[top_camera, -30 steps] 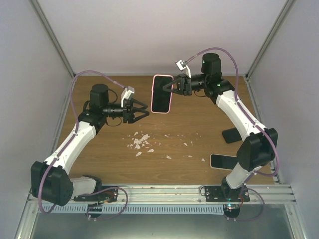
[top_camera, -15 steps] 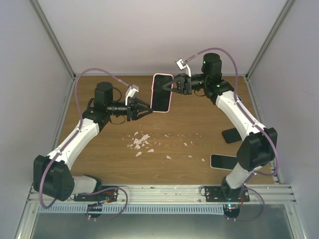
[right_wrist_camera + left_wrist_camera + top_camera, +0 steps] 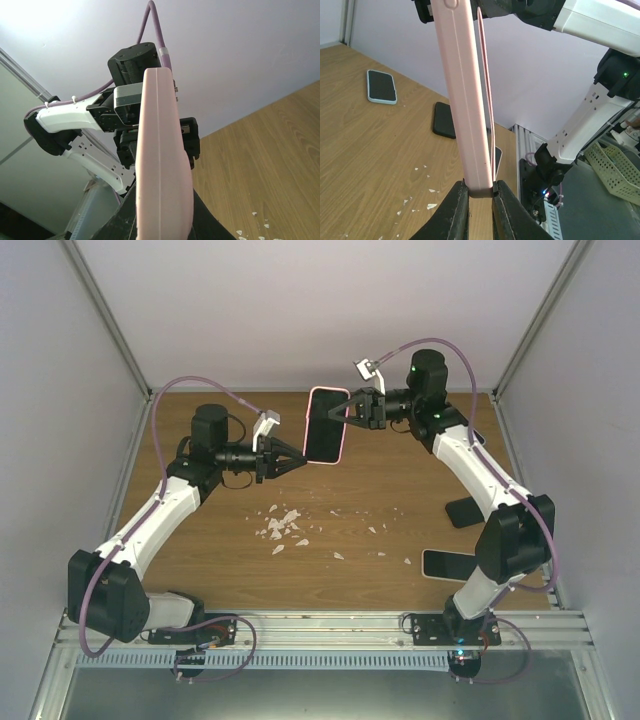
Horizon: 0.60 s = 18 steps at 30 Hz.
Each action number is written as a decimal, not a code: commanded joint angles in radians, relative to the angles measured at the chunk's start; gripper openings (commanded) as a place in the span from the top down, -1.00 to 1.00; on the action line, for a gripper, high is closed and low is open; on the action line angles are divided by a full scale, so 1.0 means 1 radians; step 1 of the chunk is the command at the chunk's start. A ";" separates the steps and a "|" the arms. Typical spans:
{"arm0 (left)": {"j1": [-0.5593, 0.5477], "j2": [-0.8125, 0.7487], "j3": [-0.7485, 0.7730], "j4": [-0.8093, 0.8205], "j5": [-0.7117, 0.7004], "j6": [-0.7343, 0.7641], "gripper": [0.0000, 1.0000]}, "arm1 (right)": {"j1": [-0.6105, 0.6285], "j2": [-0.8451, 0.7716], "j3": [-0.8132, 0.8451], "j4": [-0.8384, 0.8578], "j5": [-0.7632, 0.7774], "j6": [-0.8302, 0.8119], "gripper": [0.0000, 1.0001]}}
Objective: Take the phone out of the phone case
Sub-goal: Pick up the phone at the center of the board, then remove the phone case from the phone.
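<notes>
My left gripper (image 3: pixel 480 194) and right gripper (image 3: pixel 345 412) both clamp the upright pink phone case (image 3: pixel 465 100), dark phone (image 3: pixel 322 430) inside; its lip seems peeled.

Pink phone case (image 3: pixel 325 426) above wooden table (image 3: pixel 400 480)

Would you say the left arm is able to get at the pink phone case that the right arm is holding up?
Probably yes: the left tool is shut on an edge of the pink phone case, which the right tool holds aloft.
</notes>
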<state>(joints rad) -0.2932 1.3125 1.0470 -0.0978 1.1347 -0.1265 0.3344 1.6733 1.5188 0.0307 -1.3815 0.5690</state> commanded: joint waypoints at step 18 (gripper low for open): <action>-0.001 0.030 0.015 0.012 -0.057 0.066 0.88 | 0.011 -0.070 -0.035 0.206 -0.161 0.202 0.99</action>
<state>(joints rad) -0.2951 1.3128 1.0473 -0.1009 1.1629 -0.0929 0.3313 1.6718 1.4750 0.1974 -1.4235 0.6937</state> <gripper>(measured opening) 0.099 0.109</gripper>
